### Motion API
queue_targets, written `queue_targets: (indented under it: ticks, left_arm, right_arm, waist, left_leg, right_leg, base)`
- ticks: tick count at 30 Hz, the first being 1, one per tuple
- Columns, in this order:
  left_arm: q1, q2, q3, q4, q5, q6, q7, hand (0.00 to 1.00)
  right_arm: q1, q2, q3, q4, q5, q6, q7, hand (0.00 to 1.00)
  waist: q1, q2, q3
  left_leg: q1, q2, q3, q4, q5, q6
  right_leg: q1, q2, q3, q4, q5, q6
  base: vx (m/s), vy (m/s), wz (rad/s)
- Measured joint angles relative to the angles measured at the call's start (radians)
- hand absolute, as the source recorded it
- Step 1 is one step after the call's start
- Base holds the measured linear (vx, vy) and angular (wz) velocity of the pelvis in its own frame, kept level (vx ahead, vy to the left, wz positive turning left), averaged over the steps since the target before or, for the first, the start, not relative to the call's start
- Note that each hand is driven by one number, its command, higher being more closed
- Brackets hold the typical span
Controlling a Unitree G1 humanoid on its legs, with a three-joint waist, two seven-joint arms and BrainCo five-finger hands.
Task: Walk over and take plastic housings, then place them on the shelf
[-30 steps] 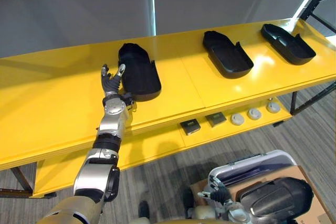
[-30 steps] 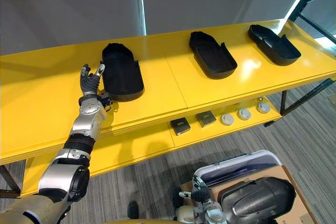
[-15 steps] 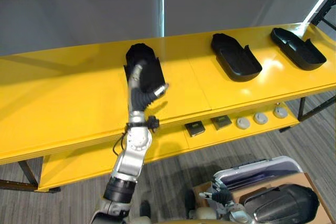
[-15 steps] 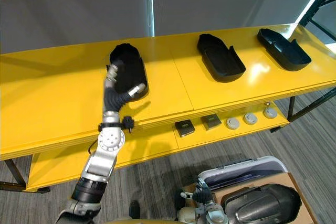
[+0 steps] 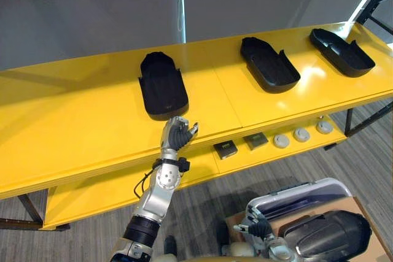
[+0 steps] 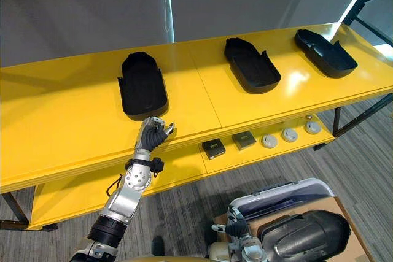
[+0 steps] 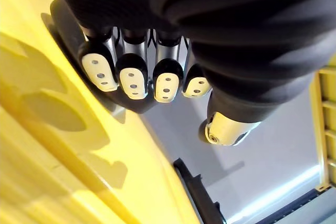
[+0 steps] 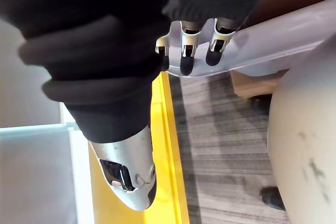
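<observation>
Yellow-edge bound, withdrawing left hand (image 5: pixel 177 134), curled on nothing, from leftmost plastic housing (image 5: pixel 162 86) and leaving it lying flat on shelf (image 5: pixel 73 121) top, apparently placed; keeping right hand (image 5: pixel 256 231) low.

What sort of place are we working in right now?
Probably a workshop or light-assembly area: a long yellow shelf rack carries black plastic housings spaced along its top, with small round parts and dark boxes lower down, over grey plank flooring.
</observation>
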Motion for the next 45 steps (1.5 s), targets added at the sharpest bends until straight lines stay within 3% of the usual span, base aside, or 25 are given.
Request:
queue_targets:
  ticks: [18, 41, 45]
  left_arm:
    - [-0.127, 0.045, 0.102, 0.152, -0.046, 0.055, 0.043, 1.0]
    - [-0.187, 0.097, 0.13, 0.215, -0.12, 0.046, 0.043, 1.0]
    - [-0.112, 0.079, 0.124, 0.062, -0.172, 0.021, 0.043, 1.0]
  right_arm:
    - [-0.001, 0.001, -0.008, -0.002, -0.009, 0.0, -0.013, 0.0]
    - [0.002, 0.01, -0.008, 0.0, -0.011, 0.0, -0.013, 0.0]
    - [-0.003, 0.014, -0.008, 0.002, -0.017, 0.0, -0.015, 0.0]
  waist:
    - [-0.001, -0.004, 0.001]
    - [-0.004, -0.02, 0.001]
    - [-0.001, -0.021, 0.0]
  left_leg:
    - [0.0, 0.003, 0.022, -0.002, -0.008, -0.001]
    - [0.006, -0.001, 0.018, -0.001, -0.009, 0.001]
    - [0.005, -0.003, 0.002, 0.001, -0.009, 0.002]
  right_leg:
    - [-0.01, 0.001, 0.019, -0.003, 0.0, 0.001]
    - [-0.003, -0.004, 0.015, 0.0, 0.003, -0.004]
    - [0.004, -0.007, 0.0, 0.0, 0.003, -0.003]
  base:
    - [-0.01, 0.0, -0.03]
    - [0.0, 0.0, 0.0]
    - [0.0, 0.0, 0.1]
